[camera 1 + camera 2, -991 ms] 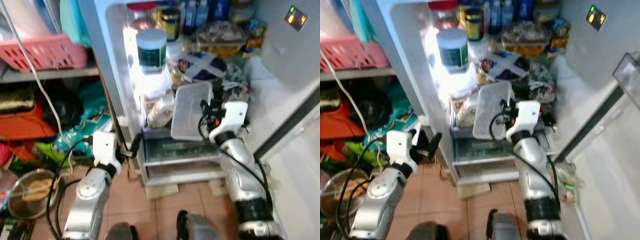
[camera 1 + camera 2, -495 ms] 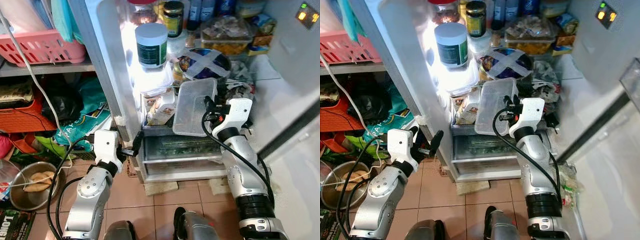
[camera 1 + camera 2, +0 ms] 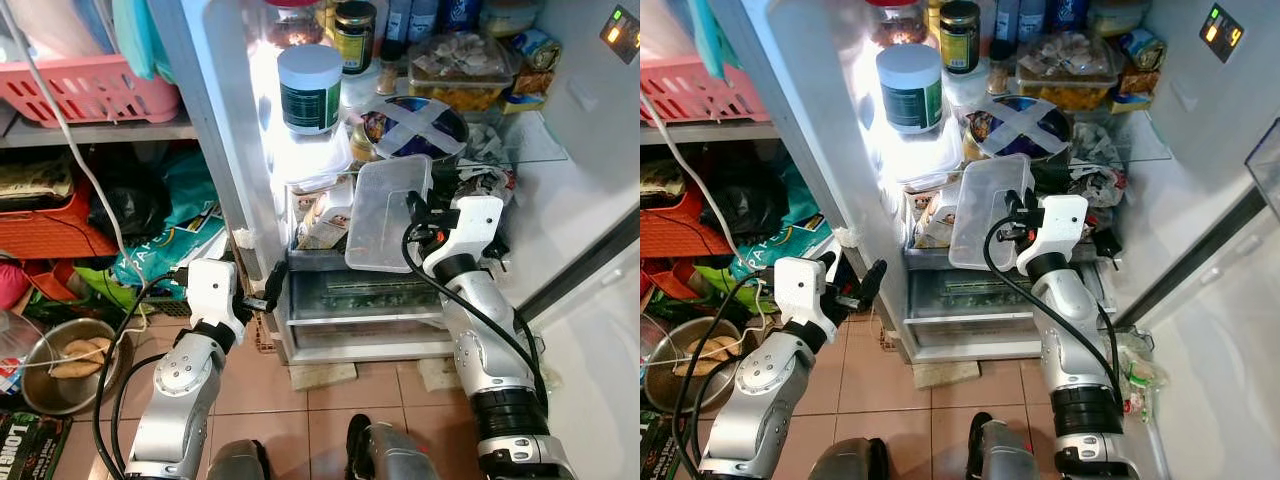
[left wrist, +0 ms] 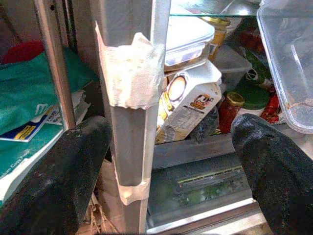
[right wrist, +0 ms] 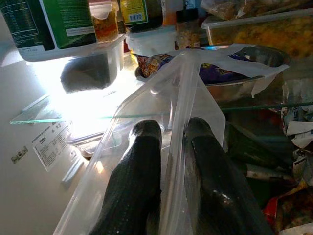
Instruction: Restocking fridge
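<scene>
Plastic container pinched by wall in my right gripper, tilted on edge at fridge shelf front to slip in. Left gripper spread wide, idle beside fridge wall.

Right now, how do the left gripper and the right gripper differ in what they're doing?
The right gripper is shut on the rim of the clear plastic container, holding it tilted at the fridge shelves. The left gripper is open and holds nothing. The right is raised to shelf height; the left sits lower, its fingers straddling the fridge's taped side post. Both point into the open fridge.
</scene>
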`<state>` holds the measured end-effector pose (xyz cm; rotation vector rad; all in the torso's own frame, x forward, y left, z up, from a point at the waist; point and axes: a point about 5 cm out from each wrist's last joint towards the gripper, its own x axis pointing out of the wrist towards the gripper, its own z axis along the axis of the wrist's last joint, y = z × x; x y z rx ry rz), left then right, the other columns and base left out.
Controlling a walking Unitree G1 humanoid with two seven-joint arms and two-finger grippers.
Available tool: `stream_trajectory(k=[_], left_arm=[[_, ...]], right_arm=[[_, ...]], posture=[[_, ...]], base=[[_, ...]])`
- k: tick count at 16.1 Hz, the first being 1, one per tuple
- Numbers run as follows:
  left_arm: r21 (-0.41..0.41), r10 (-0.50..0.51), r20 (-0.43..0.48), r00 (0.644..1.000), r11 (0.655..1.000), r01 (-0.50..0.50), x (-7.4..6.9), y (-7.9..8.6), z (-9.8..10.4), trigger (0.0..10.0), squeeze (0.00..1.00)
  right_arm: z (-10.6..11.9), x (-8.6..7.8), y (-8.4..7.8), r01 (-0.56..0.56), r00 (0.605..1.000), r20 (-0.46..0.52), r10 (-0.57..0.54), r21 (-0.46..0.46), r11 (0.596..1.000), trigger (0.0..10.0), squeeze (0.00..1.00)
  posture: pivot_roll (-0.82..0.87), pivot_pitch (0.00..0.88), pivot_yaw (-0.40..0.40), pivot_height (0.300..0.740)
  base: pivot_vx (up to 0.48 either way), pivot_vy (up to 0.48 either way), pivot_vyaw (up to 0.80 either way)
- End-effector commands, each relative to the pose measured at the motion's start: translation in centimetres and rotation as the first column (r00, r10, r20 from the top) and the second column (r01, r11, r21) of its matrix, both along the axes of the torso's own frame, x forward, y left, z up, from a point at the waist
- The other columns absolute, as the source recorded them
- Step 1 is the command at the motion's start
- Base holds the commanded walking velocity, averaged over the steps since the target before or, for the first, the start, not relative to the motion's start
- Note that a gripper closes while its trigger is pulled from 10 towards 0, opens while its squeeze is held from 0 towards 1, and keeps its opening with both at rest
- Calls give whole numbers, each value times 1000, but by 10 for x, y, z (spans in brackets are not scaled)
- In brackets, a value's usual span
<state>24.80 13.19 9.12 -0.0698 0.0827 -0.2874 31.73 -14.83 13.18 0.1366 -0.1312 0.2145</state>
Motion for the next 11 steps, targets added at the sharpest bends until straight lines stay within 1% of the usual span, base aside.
stream_trajectory(k=[1,2,4,5,7,9,11], left_arm=[[64,-10,69,998,998,5,-15,8,16,10000,0],[87,-12,95,995,996,3,-21,10,23,10000,0],[87,-16,94,995,996,8,-19,6,21,10000,0],[87,-16,89,996,996,9,-20,6,19,10000,0],[92,-16,70,997,996,10,-24,6,16,10000,0],[102,-13,51,999,995,8,-29,9,13,10000,0],[105,-14,48,999,994,9,-29,10,13,10000,0]], right_arm=[[2,4,-11,-38,999,-18,38,29,999,10000,0],[1,3,-15,-62,998,-29,63,43,997,10000,0],[-6,-5,-8,-90,995,-47,91,28,996,10000,0],[-8,-8,-6,-104,993,-51,105,20,994,10000,0],[-11,-14,-5,-118,991,-62,120,31,993,10000,0],[-11,-23,-15,-128,989,-67,131,49,991,10000,0],[-5,-24,-30,-67,996,-55,73,109,992,10000,0]], posture=[[153,205,58,740],[151,202,56,740],[141,188,49,740],[138,184,48,740],[131,181,45,740],[123,183,51,740],[115,188,60,740]], base=[[0,0,0],[0,0,0],[0,0,0],[0,0,0],[0,0,0],[0,0,0],[0,0,0]])
